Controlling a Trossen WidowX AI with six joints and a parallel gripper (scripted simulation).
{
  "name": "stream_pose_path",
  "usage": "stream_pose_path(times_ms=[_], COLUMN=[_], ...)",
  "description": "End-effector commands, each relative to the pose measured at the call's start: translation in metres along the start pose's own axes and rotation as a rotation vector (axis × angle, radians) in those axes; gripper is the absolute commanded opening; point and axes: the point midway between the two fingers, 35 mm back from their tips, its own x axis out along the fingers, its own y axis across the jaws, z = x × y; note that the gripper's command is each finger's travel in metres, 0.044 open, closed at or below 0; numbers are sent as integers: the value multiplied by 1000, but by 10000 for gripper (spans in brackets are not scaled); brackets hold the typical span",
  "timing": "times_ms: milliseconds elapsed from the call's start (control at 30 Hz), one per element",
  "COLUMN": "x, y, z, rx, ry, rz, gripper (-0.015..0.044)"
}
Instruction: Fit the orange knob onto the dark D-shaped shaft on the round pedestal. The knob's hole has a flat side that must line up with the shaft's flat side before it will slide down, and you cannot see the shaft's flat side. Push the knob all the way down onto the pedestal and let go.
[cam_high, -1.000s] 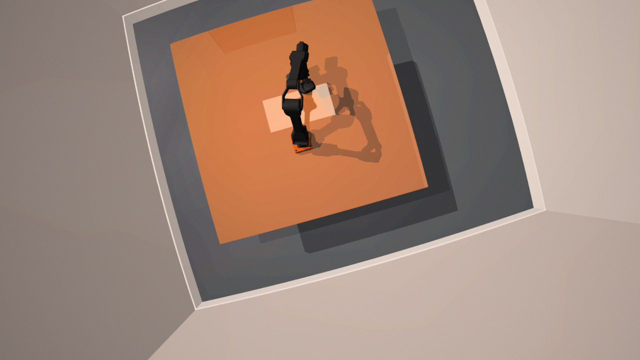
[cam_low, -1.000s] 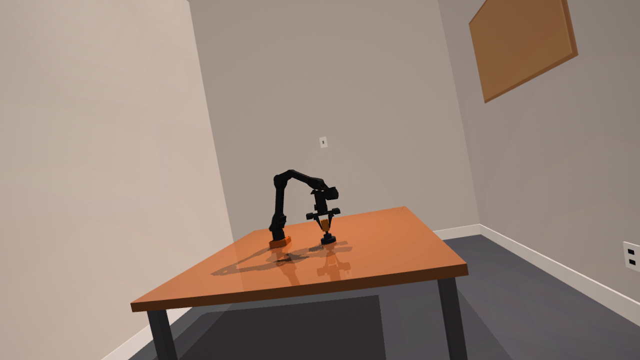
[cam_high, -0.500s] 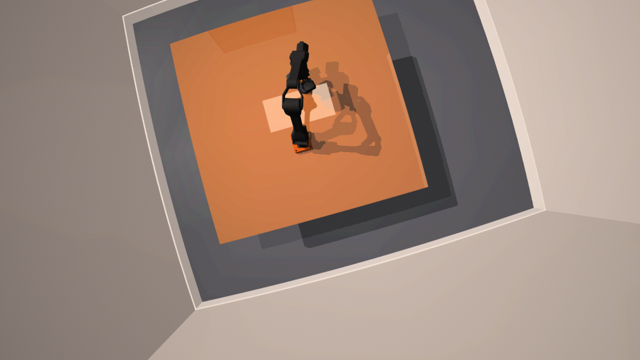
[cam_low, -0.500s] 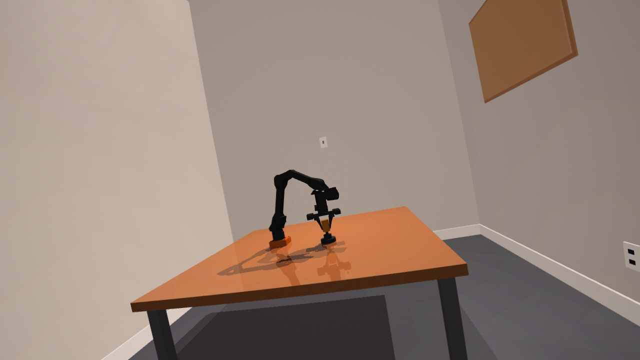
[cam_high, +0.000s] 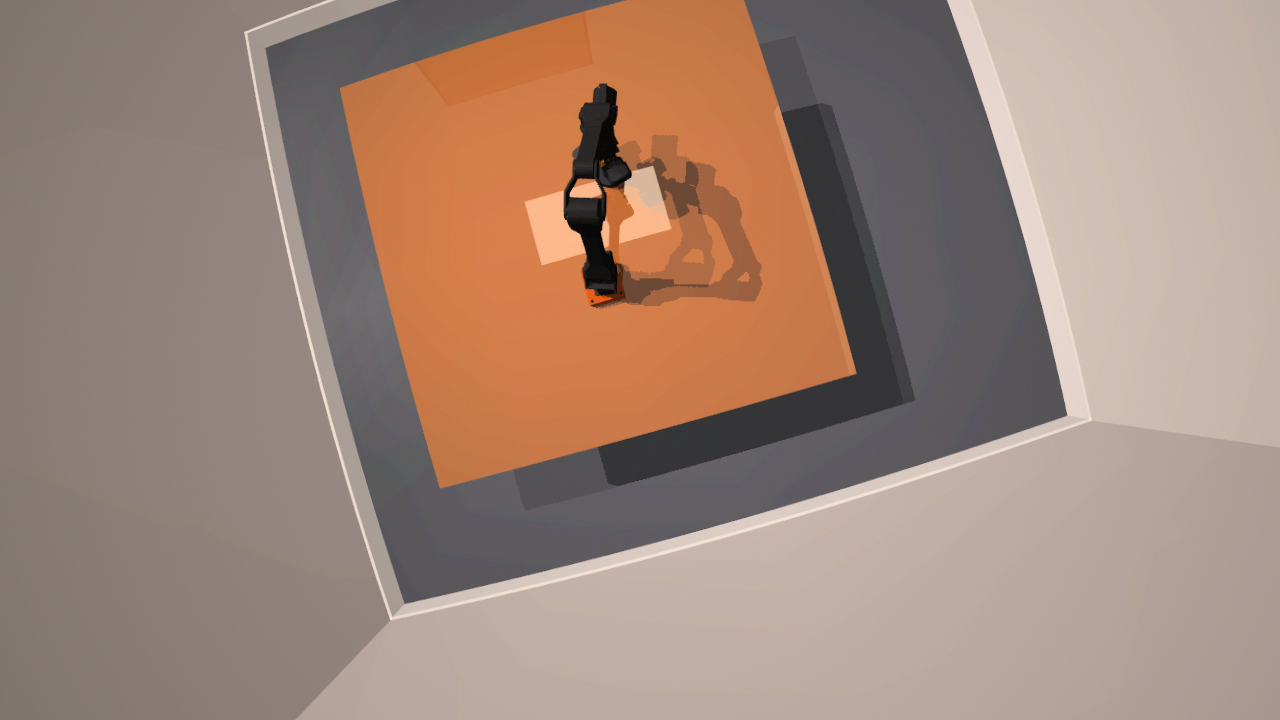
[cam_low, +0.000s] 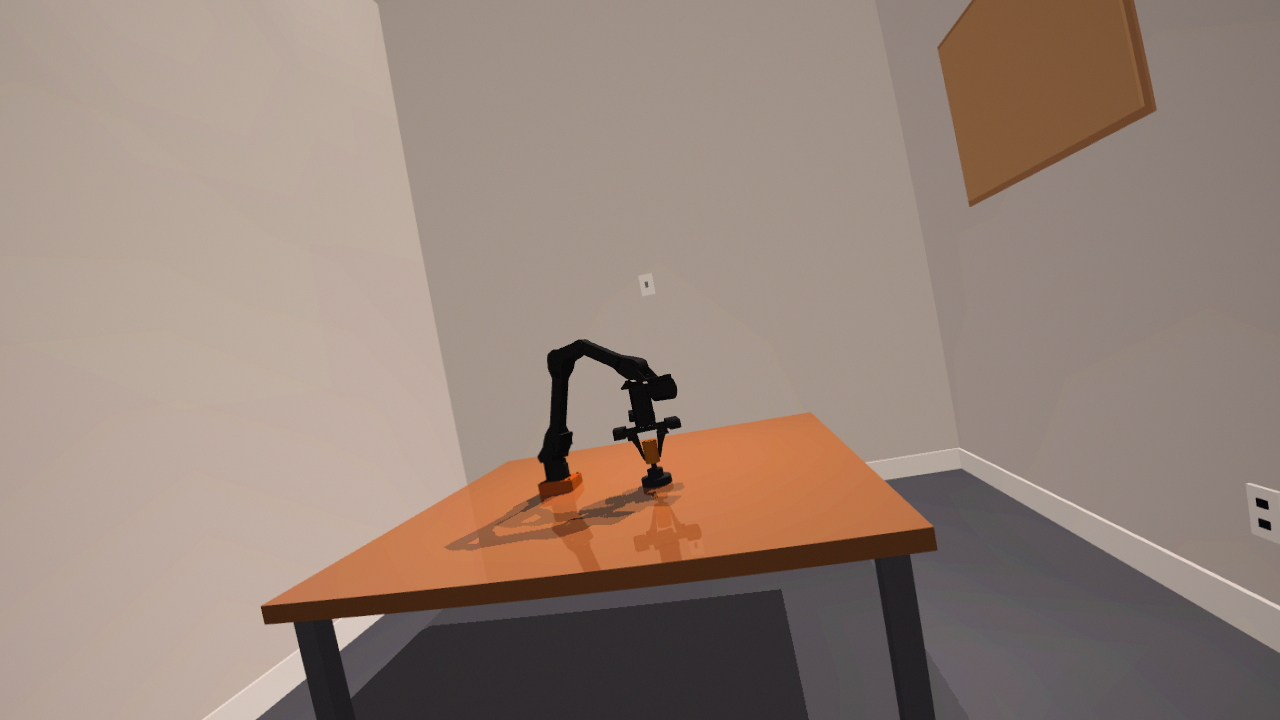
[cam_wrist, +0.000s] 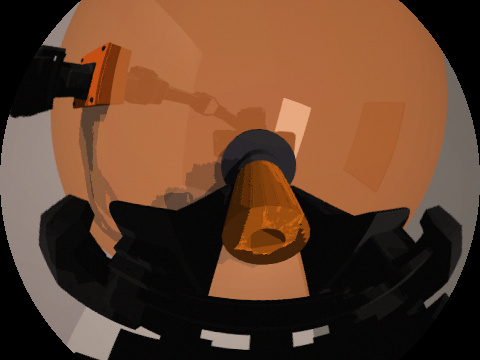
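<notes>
The orange knob (cam_low: 650, 450) (cam_wrist: 260, 200) is an upright cylinder between the fingers of my gripper (cam_low: 651, 458) (cam_wrist: 261, 190), which is shut on it. The dark round pedestal (cam_low: 656, 480) (cam_wrist: 284, 150) stands on the table directly below the knob. In the exterior view a short dark length shows between the knob's lower end and the pedestal's wide base, so the knob is above the base, not down on it. The shaft's flat side and the knob's lower opening are hidden. In the top view the arm hides the knob and pedestal.
The orange table (cam_high: 501, 358) (cam_low: 760, 510) (cam_wrist: 325, 60) carries the arm's orange base (cam_high: 605, 299) (cam_low: 560, 486) (cam_wrist: 107, 75), to one side of the pedestal. Arm shadows and bright reflections lie across the table top.
</notes>
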Motion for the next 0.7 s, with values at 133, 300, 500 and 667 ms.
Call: stream_pose_path(times_ms=[133,300,500,667], x=[-3,-5,-5,-2], y=[2,2,1,-2], z=[1,1,0,-1], rx=[-3,-28,-212,-212], ry=[-2,-2,-2,-2], rz=[4,4,4,4], gripper=[0,0,0,0])
